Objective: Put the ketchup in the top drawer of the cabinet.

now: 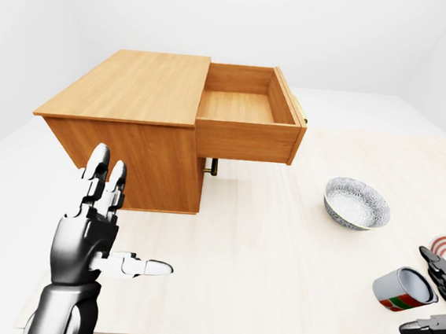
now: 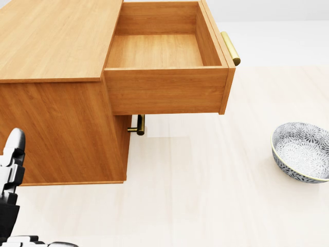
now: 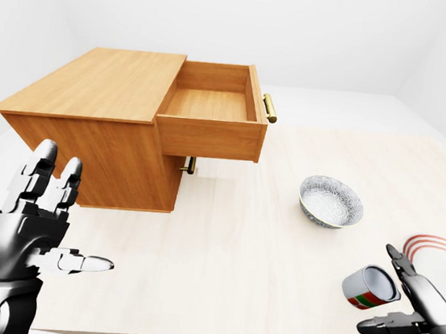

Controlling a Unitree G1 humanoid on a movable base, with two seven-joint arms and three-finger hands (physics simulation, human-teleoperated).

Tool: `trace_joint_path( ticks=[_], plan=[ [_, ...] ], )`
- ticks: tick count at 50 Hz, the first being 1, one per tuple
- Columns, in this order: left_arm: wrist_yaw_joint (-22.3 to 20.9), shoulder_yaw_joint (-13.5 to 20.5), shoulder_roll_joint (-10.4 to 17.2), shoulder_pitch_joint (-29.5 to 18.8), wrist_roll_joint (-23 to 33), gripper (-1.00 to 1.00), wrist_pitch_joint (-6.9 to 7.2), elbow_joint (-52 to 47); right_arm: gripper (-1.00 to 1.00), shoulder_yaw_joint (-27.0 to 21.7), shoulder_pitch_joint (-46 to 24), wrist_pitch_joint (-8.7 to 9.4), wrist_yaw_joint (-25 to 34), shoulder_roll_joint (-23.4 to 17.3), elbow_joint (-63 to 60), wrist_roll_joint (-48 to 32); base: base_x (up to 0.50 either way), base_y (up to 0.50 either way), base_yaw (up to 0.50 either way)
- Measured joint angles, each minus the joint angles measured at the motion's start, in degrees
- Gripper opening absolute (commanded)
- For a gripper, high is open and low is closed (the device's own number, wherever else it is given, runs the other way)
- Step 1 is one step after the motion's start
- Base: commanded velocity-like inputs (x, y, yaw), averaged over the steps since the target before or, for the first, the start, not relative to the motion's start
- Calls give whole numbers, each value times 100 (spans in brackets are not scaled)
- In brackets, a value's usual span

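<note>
The wooden cabinet [image 1: 128,87] stands at the upper left of the table, its top drawer [image 2: 154,51] pulled out and empty, with a brass handle [image 2: 231,47] on its face. The ketchup shows at the lower right. My left hand [image 1: 126,225] is raised at the lower left, fingers spread and open, holding nothing, well below the cabinet. My right hand [image 3: 388,297] is at the lower right with open fingers standing about the red, white and green ketchup [image 3: 368,287] that lies on its side.
A patterned bowl [image 1: 356,203] sits on the pale table [image 1: 262,250] to the right of the cabinet. A red-striped plate [image 3: 440,247] peeks in at the right edge. The lower drawer's handle [image 2: 139,125] sticks out under the open drawer.
</note>
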Motion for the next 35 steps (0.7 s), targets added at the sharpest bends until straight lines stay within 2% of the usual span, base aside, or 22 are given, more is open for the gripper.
trace_joint_path(
  ticks=[15,18,20,21,23,24,25,35],
  plan=[
    [20,-55,7,-8,48,100,0,82,100,63,29,0,0,-46,282,35,0,0,0],
    [27,-65,10,-5,54,100,0,87,73,93,21,0,0,-57,355,43,0,0,0],
    [31,-68,12,-7,56,100,0,93,36,103,1,1,-6,-76,405,82,0,0,0],
    [33,-70,13,-9,57,100,0,100,0,95,-20,0,0,-116,426,109,0,0,0],
    [36,-72,15,-9,58,100,0,102,-15,113,-54,-2,-1,-245,501,129,0,0,0],
    [37,-72,16,-9,57,100,0,102,-51,129,-72,-2,-1,-322,537,139,0,0,0],
    [38,-72,17,-9,56,100,0,103,-100,154,-72,1,0,-357,572,167,0,0,0],
    [51,-63,23,-32,48,100,0,120,-100,298,-35,-1,0,-234,707,282,0,0,0]
  ],
)
